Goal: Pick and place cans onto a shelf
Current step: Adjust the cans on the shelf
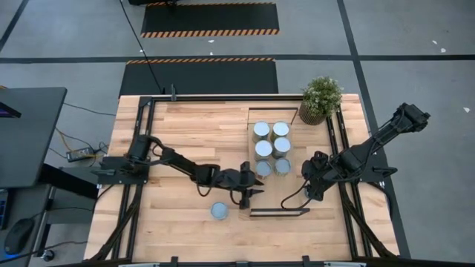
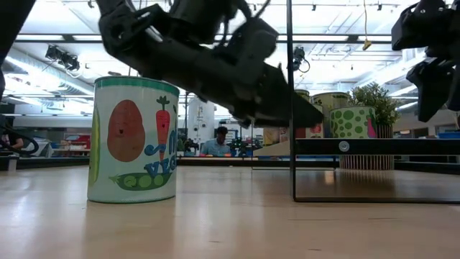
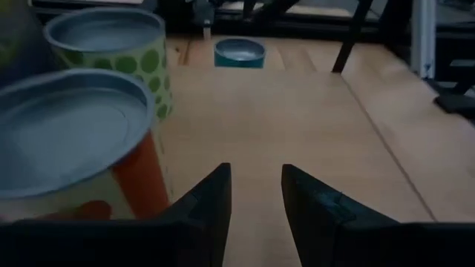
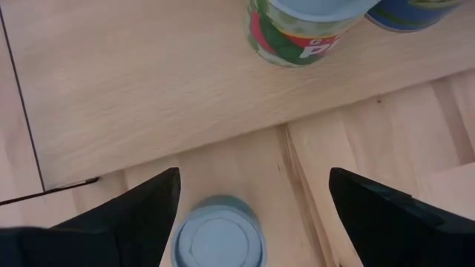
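Several cans (image 1: pixel 272 147) stand upright in two rows on the light-wood shelf (image 1: pixel 293 189). One can (image 1: pixel 220 211) stands on the table near the front; in the low view (image 2: pixel 133 140) it has a vegetable label. My left gripper (image 1: pixel 249 191) hovers mostly closed at the shelf's near left edge, with two shelf cans (image 3: pixel 74 141) beside it. My right gripper (image 4: pixel 254 172) is wide open at the shelf's right edge, above another can (image 4: pixel 219 237) standing on the tabletop. Its fingers stand on either side of that can, apart from it.
A potted green plant (image 1: pixel 320 99) stands at the shelf's far right corner. The shelf's thin black frame (image 2: pixel 291 108) rises from the table. Bare tabletop (image 1: pixel 178 126) lies left of the shelf. A person (image 2: pixel 219 140) shows in the room beyond the table.
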You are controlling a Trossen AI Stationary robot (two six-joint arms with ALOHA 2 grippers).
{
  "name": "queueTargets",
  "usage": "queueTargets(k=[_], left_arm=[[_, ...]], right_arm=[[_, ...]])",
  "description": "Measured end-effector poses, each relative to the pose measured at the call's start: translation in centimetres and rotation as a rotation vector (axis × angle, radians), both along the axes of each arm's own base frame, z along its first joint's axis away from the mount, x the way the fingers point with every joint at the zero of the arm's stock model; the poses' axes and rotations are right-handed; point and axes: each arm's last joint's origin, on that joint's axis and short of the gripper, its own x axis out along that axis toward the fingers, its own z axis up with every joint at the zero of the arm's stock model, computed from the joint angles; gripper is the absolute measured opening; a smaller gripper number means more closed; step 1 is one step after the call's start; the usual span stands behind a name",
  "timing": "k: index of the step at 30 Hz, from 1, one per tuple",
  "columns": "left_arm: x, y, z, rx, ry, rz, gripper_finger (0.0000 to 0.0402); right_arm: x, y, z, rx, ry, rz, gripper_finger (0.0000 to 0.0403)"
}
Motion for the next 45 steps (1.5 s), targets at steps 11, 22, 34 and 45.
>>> queueTargets(k=[11, 22, 34, 45], left_arm=[[1.1, 0.2, 0.0, 0.043, 0.0, 0.116, 0.0126], [1.1, 0.8, -0.2, 0.078, 0.02, 0.197, 0.0126], [0.8, 0.7, 1.1, 0.107, 0.031, 0.08, 0.0126], [0.7, 0.4, 1.8, 0.068, 0.035, -0.019, 0.0126]], right_arm=[[-0.1, 0.1, -0.1, 0.037, 0.02, -0.034, 0.0352], [-0.1, 0.1, -0.1, 0.047, 0.02, -0.052, 0.0352], [-0.5, 0.9, 0.0, 0.047, -0.001, -0.012, 0.0352], [0.7, 1.9, 0.4, -0.016, -0.201, 0.133, 0.0352]])
